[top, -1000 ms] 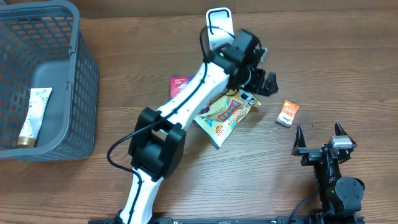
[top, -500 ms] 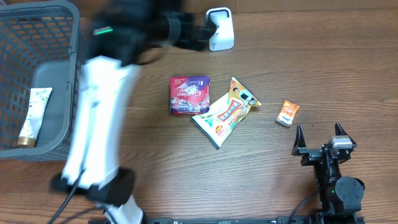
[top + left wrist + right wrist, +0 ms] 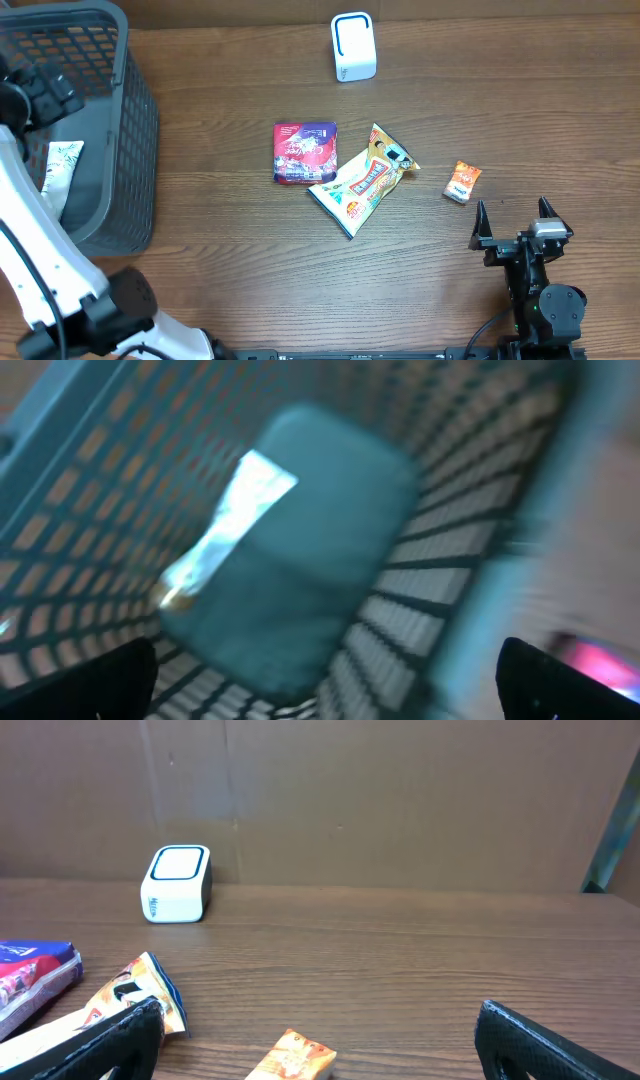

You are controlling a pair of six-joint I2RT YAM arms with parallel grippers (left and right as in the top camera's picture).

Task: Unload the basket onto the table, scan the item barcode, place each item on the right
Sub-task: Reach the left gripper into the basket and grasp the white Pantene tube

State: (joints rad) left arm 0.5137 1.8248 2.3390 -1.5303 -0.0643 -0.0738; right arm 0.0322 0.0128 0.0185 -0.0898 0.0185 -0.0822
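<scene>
Table (image 3: pixel 500 100) contents, each placed from the bag (image 3: pixel 362 178) lying mid-table:
- Packet (image 3: pixel 305 153): just left of the bag, touching its edge.
- Box (image 3: pixel 462 182): right of the bag, apart from it.
- Scanner (image 3: pixel 353 46): behind the bag, well apart, near the far edge.
- Basket (image 3: pixel 140 150): far left of the bag.
- Tube (image 3: pixel 65 158): in the basket, on its floor.

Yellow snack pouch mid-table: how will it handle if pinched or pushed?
The yellow crinkled foil snack pouch is probably floppy: its surface looks wrinkled, edges uneven. Likely light for its size, lying fairly flat. A push may also shove the maroon foil packet, which seems to touch its corner.
</scene>
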